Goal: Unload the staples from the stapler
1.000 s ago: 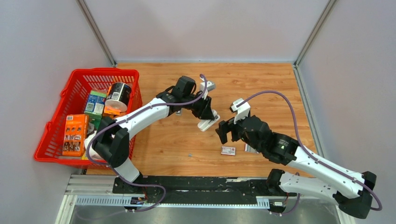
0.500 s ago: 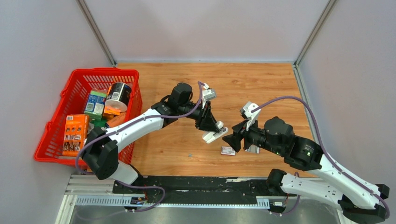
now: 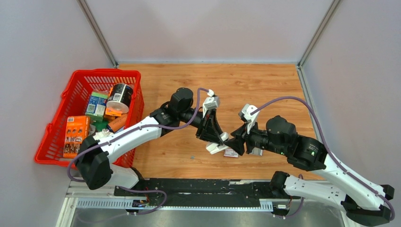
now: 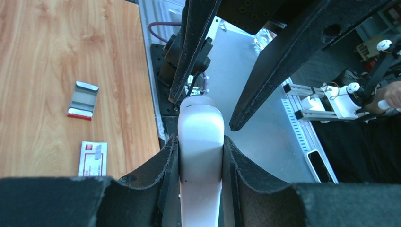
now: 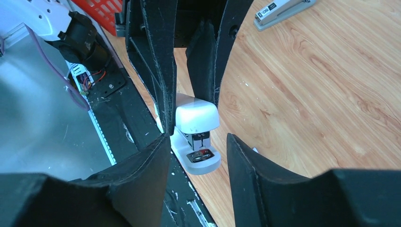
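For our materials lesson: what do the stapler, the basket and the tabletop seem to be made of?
Stapler: glossy white plastic shell, by its smooth sheen; grey metal inside. Basket: likely red plastic, moulded lattice walls. Tabletop: wood or wood-look laminate, grain visible.

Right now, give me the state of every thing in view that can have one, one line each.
stapler: lifted off the table, clamped at its sides.
left gripper: jaws shut on the stapler.
right gripper: jaws open, straddling the stapler's free end, with a gap on one side.
red basket: upright, partly filled.
red-and-white box: lying flat on the table.
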Controlling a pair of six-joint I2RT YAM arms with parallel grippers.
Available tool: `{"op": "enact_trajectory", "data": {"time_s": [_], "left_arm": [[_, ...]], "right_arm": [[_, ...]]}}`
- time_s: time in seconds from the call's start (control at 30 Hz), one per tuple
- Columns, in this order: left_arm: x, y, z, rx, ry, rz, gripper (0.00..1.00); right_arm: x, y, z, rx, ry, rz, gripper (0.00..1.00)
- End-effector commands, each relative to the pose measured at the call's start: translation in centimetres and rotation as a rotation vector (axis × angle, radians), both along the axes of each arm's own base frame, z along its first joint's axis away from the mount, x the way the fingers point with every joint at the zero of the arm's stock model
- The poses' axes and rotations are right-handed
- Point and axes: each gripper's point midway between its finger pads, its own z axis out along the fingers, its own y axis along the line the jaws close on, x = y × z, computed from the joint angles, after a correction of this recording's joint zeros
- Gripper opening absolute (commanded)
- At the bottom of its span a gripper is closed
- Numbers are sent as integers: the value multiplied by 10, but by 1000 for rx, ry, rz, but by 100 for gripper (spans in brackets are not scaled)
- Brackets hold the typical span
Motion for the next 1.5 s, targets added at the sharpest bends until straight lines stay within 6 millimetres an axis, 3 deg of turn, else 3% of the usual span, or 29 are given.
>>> {"op": "enact_trajectory", "data": {"time_s": [0.0, 0.23, 0.7, 0.8, 1.0, 1.07, 1.3, 1.47], "left_arm": [[-15, 5, 22, -87, -70, -72, 0], [-20, 7, 27, -110, -81, -89, 0], [-37, 8, 45, -170, -106, -149, 0], [-39, 10, 48, -179, -117, -148, 0], [-37, 9, 53, -192, -138, -123, 0], [-37, 10, 59, -208, -150, -114, 0], [-33, 12, 93, -310, -202, -29, 0], [-31, 17, 118, -389, -241, 49, 0]], "right_arm": [[-7, 0, 25, 53, -36, 46, 48], [-20, 1, 21, 57, -14, 111, 46], [-23, 5, 11, 61, 2, 127, 40], [-24, 4, 10, 64, 5, 133, 32], [-33, 2, 5, 78, 25, 163, 5], [-37, 3, 0, 87, 37, 175, 0], [-52, 7, -29, 121, 118, 221, 0], [-54, 10, -35, 168, 167, 200, 0]]}}
